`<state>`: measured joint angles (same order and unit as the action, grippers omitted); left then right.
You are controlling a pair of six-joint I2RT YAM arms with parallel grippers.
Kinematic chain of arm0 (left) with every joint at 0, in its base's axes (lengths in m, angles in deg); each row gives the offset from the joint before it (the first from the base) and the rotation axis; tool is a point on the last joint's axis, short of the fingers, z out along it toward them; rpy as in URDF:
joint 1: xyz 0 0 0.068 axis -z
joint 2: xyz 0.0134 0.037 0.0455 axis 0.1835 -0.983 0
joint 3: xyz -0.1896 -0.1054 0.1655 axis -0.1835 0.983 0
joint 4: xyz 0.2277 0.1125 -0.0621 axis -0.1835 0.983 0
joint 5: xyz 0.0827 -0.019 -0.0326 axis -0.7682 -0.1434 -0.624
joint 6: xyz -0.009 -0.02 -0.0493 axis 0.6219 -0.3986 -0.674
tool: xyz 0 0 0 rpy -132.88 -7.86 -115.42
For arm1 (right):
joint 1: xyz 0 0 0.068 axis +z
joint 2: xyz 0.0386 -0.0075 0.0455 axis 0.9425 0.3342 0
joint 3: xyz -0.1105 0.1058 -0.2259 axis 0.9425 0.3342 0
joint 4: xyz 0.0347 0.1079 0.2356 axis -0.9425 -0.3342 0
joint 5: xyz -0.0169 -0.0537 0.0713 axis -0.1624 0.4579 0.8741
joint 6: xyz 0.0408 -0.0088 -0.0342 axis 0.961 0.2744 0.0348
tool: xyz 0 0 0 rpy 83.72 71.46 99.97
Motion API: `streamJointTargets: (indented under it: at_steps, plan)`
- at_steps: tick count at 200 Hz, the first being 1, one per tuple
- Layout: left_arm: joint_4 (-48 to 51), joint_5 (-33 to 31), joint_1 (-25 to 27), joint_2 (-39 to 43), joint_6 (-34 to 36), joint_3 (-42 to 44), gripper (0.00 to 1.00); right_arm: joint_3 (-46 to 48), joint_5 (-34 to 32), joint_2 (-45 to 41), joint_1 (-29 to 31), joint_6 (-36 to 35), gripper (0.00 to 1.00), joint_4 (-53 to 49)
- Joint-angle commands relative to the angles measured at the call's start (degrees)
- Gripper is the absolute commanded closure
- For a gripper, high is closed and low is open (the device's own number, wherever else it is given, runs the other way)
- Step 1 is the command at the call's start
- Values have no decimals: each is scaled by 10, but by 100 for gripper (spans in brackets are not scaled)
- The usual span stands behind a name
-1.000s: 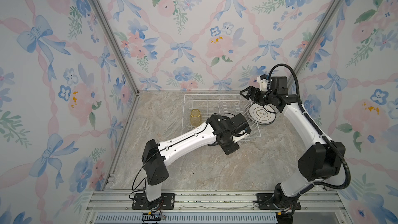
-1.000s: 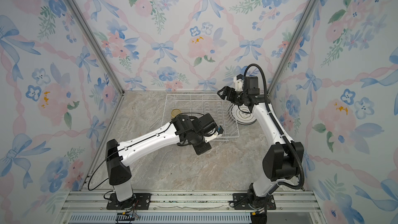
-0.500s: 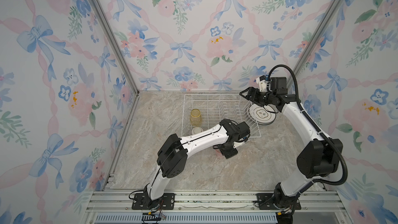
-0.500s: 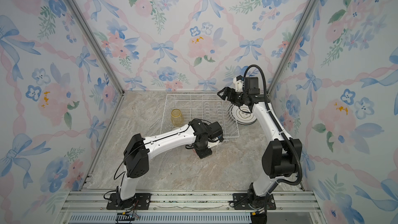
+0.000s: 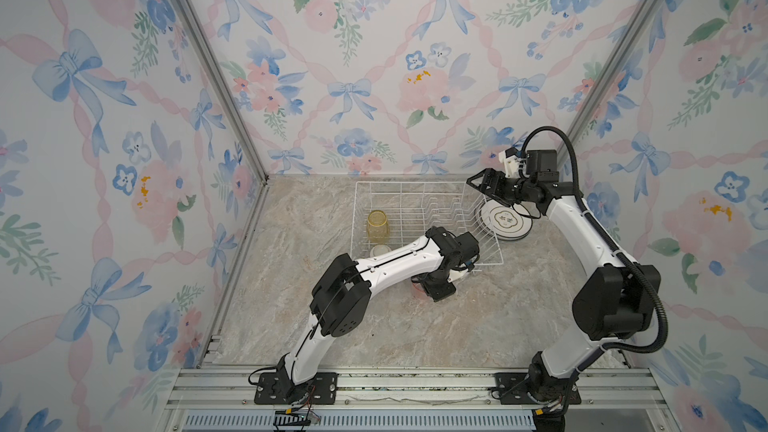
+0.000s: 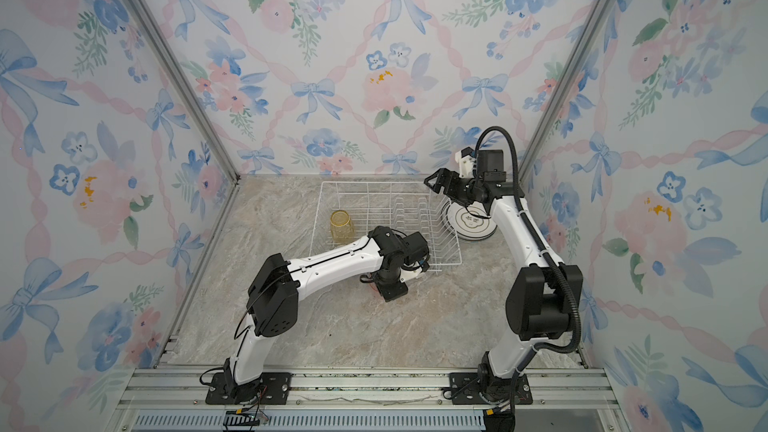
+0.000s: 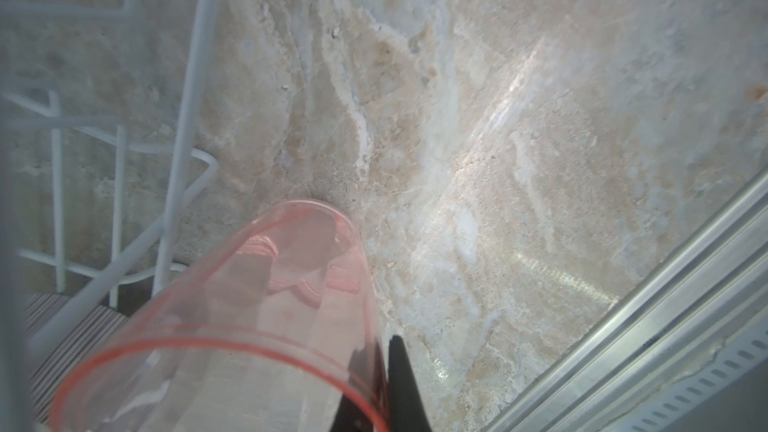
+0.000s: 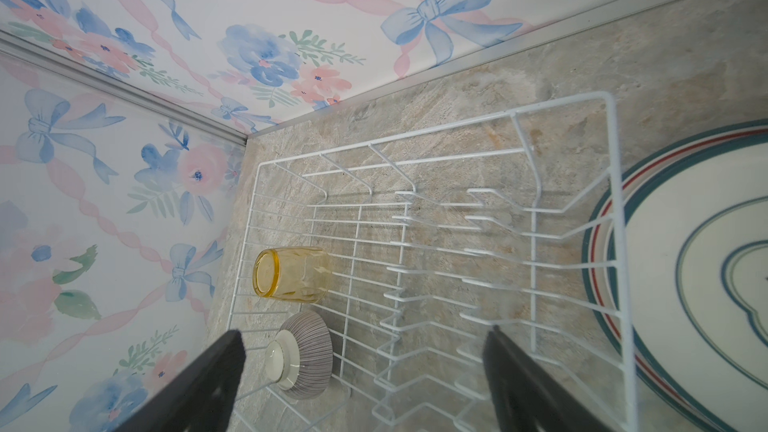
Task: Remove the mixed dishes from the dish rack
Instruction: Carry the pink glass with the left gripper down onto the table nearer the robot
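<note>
My left gripper [image 7: 382,363] is shut on the wall of the pink tumbler [image 7: 249,305], one finger inside it and one outside. The tumbler's base is low over the marble just in front of the dish rack [image 7: 187,118]; I cannot tell if it touches. In both top views the left gripper [image 5: 432,288] [image 6: 388,290] hides most of the tumbler [image 5: 417,288]. The dish rack [image 5: 415,183] [image 6: 374,183] [image 8: 615,201] holds an upturned yellow tumbler [image 5: 377,226] [image 6: 341,224] [image 8: 291,274] and an upturned striped bowl [image 5: 380,250] [image 8: 303,359]. My right gripper [image 5: 478,180] [image 6: 434,178] [image 8: 365,347] hangs open above the rack's far right corner.
A stack of white dark-rimmed plates [image 5: 505,220] [image 6: 471,222] [image 8: 685,263] lies on the table right of the rack, under my right forearm. The aluminium front rail [image 7: 665,305] runs near the left gripper. Papered walls close in the back and both sides.
My left arm has folded back, carrying the pink tumbler from over the rack's front edge down to the table in front of it. The right gripper has hardly moved.
</note>
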<state>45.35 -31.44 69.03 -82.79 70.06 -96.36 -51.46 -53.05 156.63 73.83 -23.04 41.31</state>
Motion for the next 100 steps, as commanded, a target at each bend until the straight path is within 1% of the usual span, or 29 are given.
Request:
streamJointTargets:
  at_steps: [1,55,78,100]
  plan:
    - [3,5,-3,-12,12,-4,100,9,13,11,-5,-1,8,8]
    - [3,12,-3,-9,8,-5,100,11,14,14,-6,-1,8,7]
    - [2,23,-3,-10,8,-2,88,13,13,13,-6,-2,8,6]
    - [1,28,-4,-8,8,0,81,14,11,10,-6,-3,8,5]
